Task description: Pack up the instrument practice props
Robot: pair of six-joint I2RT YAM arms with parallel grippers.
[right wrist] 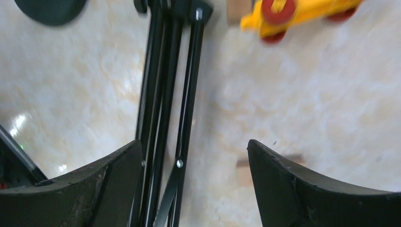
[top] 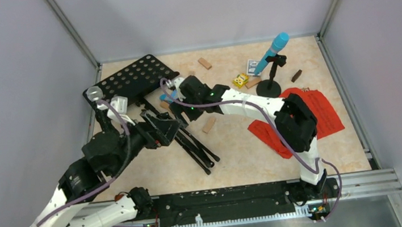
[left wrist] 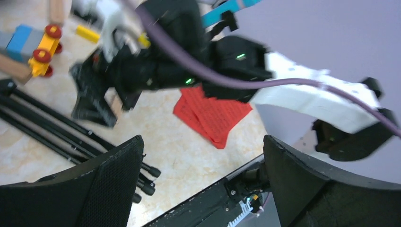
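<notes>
Your right gripper (right wrist: 194,151) sits wide over the legs (right wrist: 163,94), holding nothing; left gripper (left wrist: 203,146) wide, empty too. Desk (top: 133,77) down at far left, legs bunched, likely folded for packing. Blue mic (top: 272,50) upright in holder (top: 268,87), far right.

A passable strip of table (top: 238,155) runs between the tripod legs (top: 198,148) and red pages (top: 327,113).
</notes>
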